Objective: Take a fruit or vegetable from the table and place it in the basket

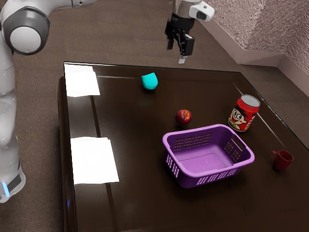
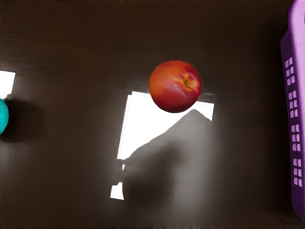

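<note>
High above the table's far side in the exterior view, my gripper point(image 1: 176, 52) is open, its two fingers apart with nothing between them. A red and orange peach or nectarine point(image 1: 183, 117) rests on the dark table, beside the purple basket point(image 1: 207, 175). In the wrist view the same fruit point(image 2: 175, 86) lies below my hand, with its stem hollow showing, and the side of the basket point(image 2: 294, 119) stands apart from it. The basket's visible floor holds nothing.
A turquoise rounded object point(image 1: 150, 82) lies near the far edge of the table point(image 1: 140, 145). Toward the exterior view's right stand a red can point(image 1: 243, 114) behind the basket and a small red mug point(image 1: 282, 160) beside it. Bright white reflections mark the tabletop.
</note>
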